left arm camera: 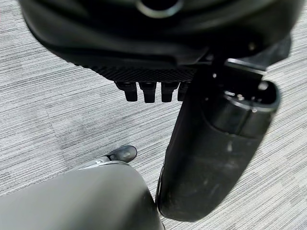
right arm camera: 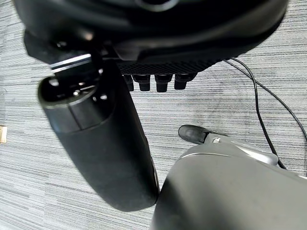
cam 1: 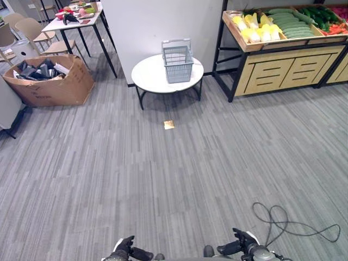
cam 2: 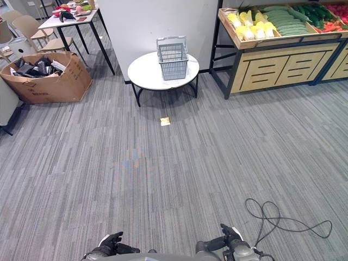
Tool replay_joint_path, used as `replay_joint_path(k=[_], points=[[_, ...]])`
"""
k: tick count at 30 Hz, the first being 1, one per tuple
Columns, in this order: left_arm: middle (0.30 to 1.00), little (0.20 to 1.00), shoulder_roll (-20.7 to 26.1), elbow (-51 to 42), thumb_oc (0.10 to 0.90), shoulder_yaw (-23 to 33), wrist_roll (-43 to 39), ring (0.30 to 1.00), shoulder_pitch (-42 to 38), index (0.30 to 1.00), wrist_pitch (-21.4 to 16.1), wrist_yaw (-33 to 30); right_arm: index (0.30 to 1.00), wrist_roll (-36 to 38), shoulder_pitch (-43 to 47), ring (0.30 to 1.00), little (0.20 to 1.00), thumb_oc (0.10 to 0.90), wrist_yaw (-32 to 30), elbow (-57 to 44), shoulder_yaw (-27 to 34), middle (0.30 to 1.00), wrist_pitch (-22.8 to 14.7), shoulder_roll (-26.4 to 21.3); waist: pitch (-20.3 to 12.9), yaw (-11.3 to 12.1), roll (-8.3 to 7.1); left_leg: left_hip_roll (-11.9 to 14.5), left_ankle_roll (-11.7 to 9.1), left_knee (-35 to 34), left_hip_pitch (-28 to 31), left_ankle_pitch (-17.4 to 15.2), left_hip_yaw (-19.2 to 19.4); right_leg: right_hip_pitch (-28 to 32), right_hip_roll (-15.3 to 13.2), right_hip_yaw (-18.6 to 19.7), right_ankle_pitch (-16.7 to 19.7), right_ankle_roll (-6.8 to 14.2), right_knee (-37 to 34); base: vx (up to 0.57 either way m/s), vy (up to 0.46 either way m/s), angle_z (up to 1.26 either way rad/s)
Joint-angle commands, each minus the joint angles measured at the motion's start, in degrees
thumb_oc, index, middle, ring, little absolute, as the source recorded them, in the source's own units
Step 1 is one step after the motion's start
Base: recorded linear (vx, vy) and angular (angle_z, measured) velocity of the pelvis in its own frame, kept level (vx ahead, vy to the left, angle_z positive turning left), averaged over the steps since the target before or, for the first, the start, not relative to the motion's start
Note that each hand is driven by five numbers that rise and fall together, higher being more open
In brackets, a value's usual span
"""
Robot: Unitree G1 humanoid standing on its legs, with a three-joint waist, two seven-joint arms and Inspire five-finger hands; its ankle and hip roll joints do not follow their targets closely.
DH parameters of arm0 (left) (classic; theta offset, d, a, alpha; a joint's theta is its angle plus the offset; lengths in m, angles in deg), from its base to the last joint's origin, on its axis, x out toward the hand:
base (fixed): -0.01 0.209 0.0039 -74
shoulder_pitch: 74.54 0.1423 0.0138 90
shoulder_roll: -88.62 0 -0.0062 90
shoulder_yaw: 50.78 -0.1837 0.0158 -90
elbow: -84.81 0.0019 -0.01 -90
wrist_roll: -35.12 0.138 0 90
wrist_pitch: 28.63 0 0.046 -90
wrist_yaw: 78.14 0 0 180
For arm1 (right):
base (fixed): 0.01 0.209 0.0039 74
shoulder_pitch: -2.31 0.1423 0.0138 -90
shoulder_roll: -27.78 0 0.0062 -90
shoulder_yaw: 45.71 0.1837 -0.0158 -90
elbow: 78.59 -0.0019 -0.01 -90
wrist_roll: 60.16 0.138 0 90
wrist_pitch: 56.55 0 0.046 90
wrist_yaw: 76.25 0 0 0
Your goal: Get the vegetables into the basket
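Cardboard box [cam 1: 51,87] at ten o'clock. Left hand [cam 1: 124,247] at seven o'clock, fingers relaxed, empty. Grey basket [cam 1: 178,61] stands on the round white counter [cam 1: 149,76] at twelve. Right hand [cam 1: 243,243] at five o'clock, likewise loose and empty. Vegetables [cam 1: 283,24] lie in the wooden stand [cam 1: 283,68] at two o'clock.

From head height, two eyes side by side, tilted down and forward: shared far sight of floor [cam 1: 163,174], round table [cam 1: 149,76], basket [cam 1: 178,61]. From each wrist, very close along left hand [left arm camera: 211,158] and right hand [right arm camera: 96,143], down onto same floor.
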Motion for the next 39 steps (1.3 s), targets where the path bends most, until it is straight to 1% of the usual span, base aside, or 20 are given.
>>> replay_joint_path(k=[1,19,27,30,31,32,33,35,36,37,39], points=[[1.000,1.000,0.16,3.03,0.900,-1.87,1.58,1.000,-1.53,1.000,-0.33,-0.39,1.000,-1.81,-0.73,1.000,1.000,0.900,-0.16,5.33,-2.01,1.000,0.94,0.70,0.13,-0.46,-3.85,0.92,-1.32,-0.18,0.97,-1.34,-0.98,0.92,-4.70,4.21,-0.08,4.82,-0.42,0.00,0.000,0.00],[1.000,1.000,0.28,4.78,0.900,-0.66,1.00,1.000,-1.21,1.000,0.04,-0.45,1.000,-1.35,-1.24,1.000,1.000,0.900,-0.47,5.51,-1.12,1.000,0.71,0.38,0.40,-0.99,-3.85,1.80,-1.85,-0.18,1.45,-1.22,-0.23,0.93,-3.74,4.71,-0.57,4.33,-0.42,0.00,-0.007,-0.01],[1.000,1.000,1.21,4.60,0.900,-1.11,1.96,1.000,-1.62,1.000,0.06,-0.86,1.000,-0.91,-0.70,1.000,1.000,0.900,-0.65,4.77,-1.15,1.000,0.48,-0.33,0.81,-1.00,-3.83,2.40,-2.16,-0.18,1.21,-1.00,-0.73,0.97,-3.04,4.66,-1.00,3.88,-0.42,0.02,-0.040,0.00],[1.000,1.000,1.61,4.42,0.900,-1.13,1.96,1.000,-1.87,1.000,0.08,-0.95,1.000,-1.24,-0.60,1.000,1.000,0.900,-0.53,4.50,-1.53,1.000,0.54,-0.65,1.12,-0.96,-3.77,2.95,-2.43,-0.18,0.93,-0.68,-0.95,0.74,-2.46,4.66,-1.17,3.50,-0.42,0.02,-0.084,0.00],[1.000,1.000,1.83,4.36,0.900,-1.11,1.69,1.000,-2.35,1.000,0.14,-1.08,1.000,-1.04,-0.39,1.000,1.000,0.900,-0.52,4.28,-1.75,1.000,0.51,-0.86,1.77,-1.04,-3.58,3.80,-2.69,-0.18,0.51,0.09,-1.22,0.20,-1.62,4.64,-1.81,2.80,0.49,0.03,-0.127,0.00],[1.000,1.000,1.83,4.36,0.900,-1.11,1.69,1.000,-2.35,1.000,0.14,-1.08,1.000,-1.04,-0.39,1.000,1.000,0.900,-0.52,4.28,-1.75,1.000,0.51,-0.86,1.76,-1.04,-3.58,3.80,-2.69,-0.18,0.51,0.09,-1.22,0.20,-1.62,4.64,-1.81,2.80,0.49,0.02,-0.232,0.03],[1.000,1.000,2.37,4.14,0.900,-1.84,2.58,1.000,-3.07,1.000,0.27,-1.29,1.000,-0.97,-0.17,1.000,1.000,0.900,-0.59,3.96,-2.12,1.000,0.42,-1.19,2.76,-1.29,-3.32,5.04,-2.93,-0.18,-0.19,1.25,-1.61,-1.92,-0.10,5.04,-3.49,1.70,3.86,0.01,-0.140,0.03],[1.000,1.000,2.46,4.07,0.900,-2.32,3.39,1.000,-3.31,1.000,0.27,-1.64,1.000,-1.00,-0.08,1.000,1.000,0.900,-0.68,3.92,-2.24,1.000,0.36,-1.25,3.05,-1.40,-3.26,5.23,-2.96,-0.18,-0.29,1.50,-1.65,-2.36,0.35,5.22,-3.85,1.29,4.56,0.02,-0.133,0.05],[1.000,1.000,2.66,4.27,0.900,-2.89,4.73,1.000,-3.42,1.000,0.46,-2.12,1.000,-1.13,0.04,1.000,1.000,0.900,-0.68,3.70,-2.40,1.000,0.34,-1.50,3.46,-1.52,-3.11,5.48,-3.02,0.50,-0.30,2.17,-1.74,-2.83,0.91,5.40,-4.33,0.89,5.50,0.05,-0.204,0.06],[1.000,1.000,2.98,4.52,0.900,-2.47,4.40,1.000,-3.49,1.000,0.76,-2.21,1.000,-1.23,0.34,1.000,1.000,0.900,-1.07,3.86,-2.30,1.000,0.28,-2.45,4.58,-1.67,-3.11,5.56,-3.03,6.66,-3.34,2.48,-2.47,-3.40,1.43,5.65,-4.90,-0.04,6.31,0.04,-0.201,0.08],[1.000,1.000,3.12,4.20,0.900,-2.58,4.27,1.000,-4.03,1.000,0.72,-2.17,1.000,-1.50,0.41,1.000,1.000,0.900,-1.31,3.71,-1.97,1.000,0.15,-3.15,5.58,-1.81,-3.45,4.94,-3.35,13.05,-6.42,2.96,-3.05,-2.93,1.44,5.24,-5.03,-0.66,6.43,0.06,-0.150,0.30]])
